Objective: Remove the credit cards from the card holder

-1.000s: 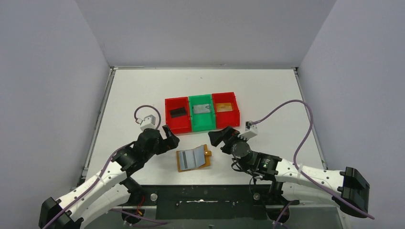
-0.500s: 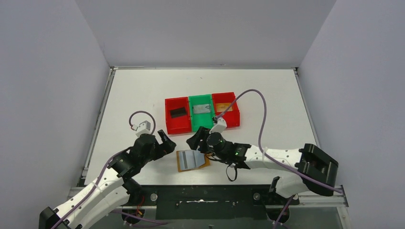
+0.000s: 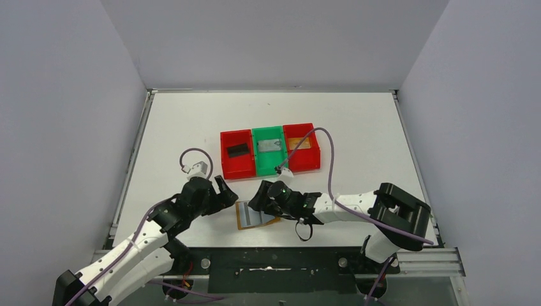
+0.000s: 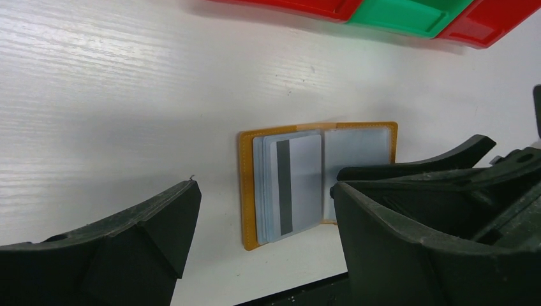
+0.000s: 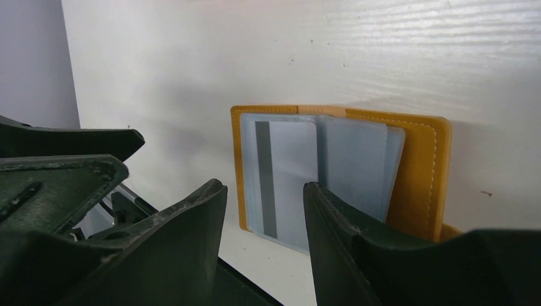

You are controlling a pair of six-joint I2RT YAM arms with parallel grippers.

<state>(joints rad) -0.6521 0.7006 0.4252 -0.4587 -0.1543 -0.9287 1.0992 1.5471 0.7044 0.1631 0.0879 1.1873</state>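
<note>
Plainly enough, finding the small flat orange-tan book-style card holder (image 3: 250, 215) laid open and face up on the white table (image 3: 191, 127), close to the near edge between the two arms and well apart from the row of red and green plastic bins (image 3: 237, 171) farther back. Reading its long axis as left to right, with the spine and the dark stripe of the pale grey plastic card (image 4: 293, 185) running near to far across that axis. Placing that card in the left panel, on top of layered pale blue-grey sleeves (image 4: 260, 191); no telling from either wrist view the open edge of its sleeve. Seeing the black two-finger right gripper (image 5: 263, 191) over the holder's right half, jaws parted and pinching nothing, the striped card framed in the gap; touching the panels or hanging just above them, impossible to say. Seeing the black two-finger left gripper (image 4: 265, 191) just beside the holder's left edge, likewise spread wide and empty, aimed rightward and down toward the holder. Judging the right gripper the nearer of the two and better lined up for the pick, yet coming in from the right, across the bare-looking right panel. Judging the left one better suited to pinning the orange cover. Likely hinges, then, on lining the parted fingers up with the card's near-to-far long edges rather than with the holder's own left-to-right length.
</note>
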